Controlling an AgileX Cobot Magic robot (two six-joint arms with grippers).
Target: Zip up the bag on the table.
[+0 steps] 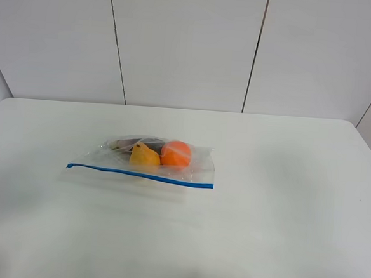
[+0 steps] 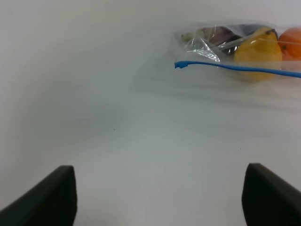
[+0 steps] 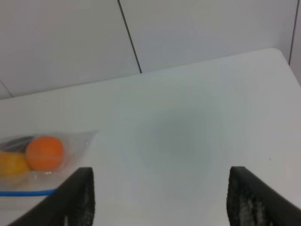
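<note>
The clear bag [image 1: 147, 160] lies flat near the middle of the white table [image 1: 283, 203], its blue zipper strip [image 1: 138, 173] along the near edge. An orange fruit [image 1: 175, 153] and a yellow fruit [image 1: 144, 156] show through it, with something dark behind them. Neither arm appears in the high view. The left gripper [image 2: 160, 197] is open and empty, well short of the bag's end [image 2: 235, 52]. The right gripper [image 3: 162, 197] is open and empty, with the bag [image 3: 40, 162] off to one side.
A white panelled wall [image 1: 192, 47] with dark seams stands behind the table's far edge. The table's rounded far corner [image 3: 277, 52] shows in the right wrist view.
</note>
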